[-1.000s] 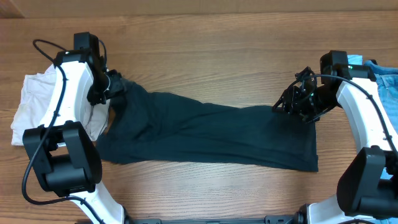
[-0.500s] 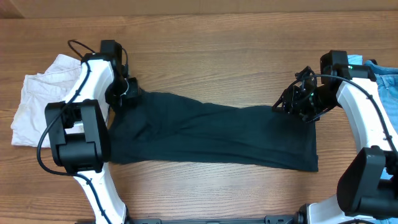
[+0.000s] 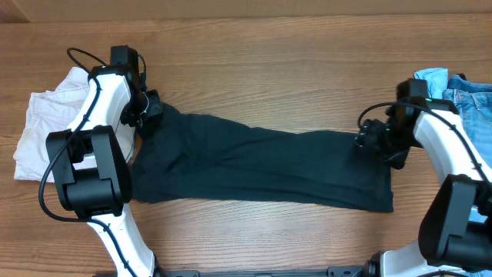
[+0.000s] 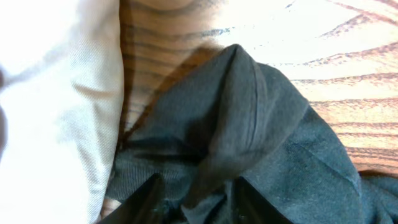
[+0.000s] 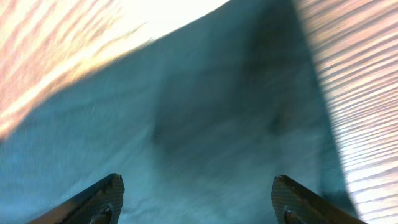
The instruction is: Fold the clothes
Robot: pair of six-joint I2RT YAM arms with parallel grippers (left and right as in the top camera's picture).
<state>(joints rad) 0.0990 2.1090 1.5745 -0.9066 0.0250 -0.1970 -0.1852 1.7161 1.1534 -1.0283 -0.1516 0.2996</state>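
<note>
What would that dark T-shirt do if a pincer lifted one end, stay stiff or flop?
Probably floppy: the T-shirt lies flat with soft creases and is bunched up at one end, so it would likely drape and sag. It looks thin, so probably light. Pushed, it would likely wrinkle on the wooden table rather than slide whole.

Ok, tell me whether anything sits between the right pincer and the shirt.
Nothing visible does. The right pincer hangs open directly over the T-shirt at its right end, with only dark fabric showing between its fingers. The jeans lie off to the side.
</note>
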